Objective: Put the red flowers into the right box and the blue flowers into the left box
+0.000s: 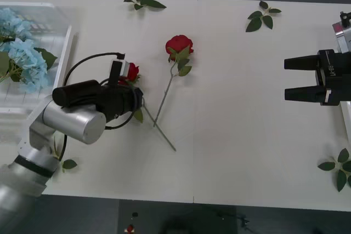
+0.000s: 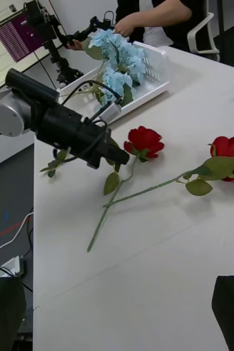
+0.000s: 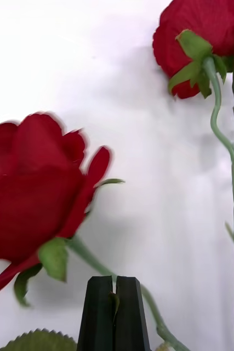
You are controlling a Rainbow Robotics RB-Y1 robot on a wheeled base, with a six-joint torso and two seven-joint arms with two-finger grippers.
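Two red flowers (image 1: 179,45) lie on the white worktop (image 1: 236,135) near its middle, their thin stems crossing. One bloom (image 1: 131,72) sits right by the left pincer (image 1: 139,98), and the other lies a bit farther off, toward the far edge. The left pincer's black fingers (image 3: 115,312) are pressed tight together, with a bit of green leaf from the near rose caught between them. The left arm reaches in low from the near left corner, bent at the elbow, with its silver and black parts lying almost flat over the worktop. The blue flowers (image 1: 19,53) rest in the left box (image 1: 60,61) at the far left side. The right pincer (image 1: 286,78) hangs at the right edge, well apart from the roses, its black fingers spread wide and holding nothing. Loose green leaf sprigs (image 1: 262,16) lie here and there.
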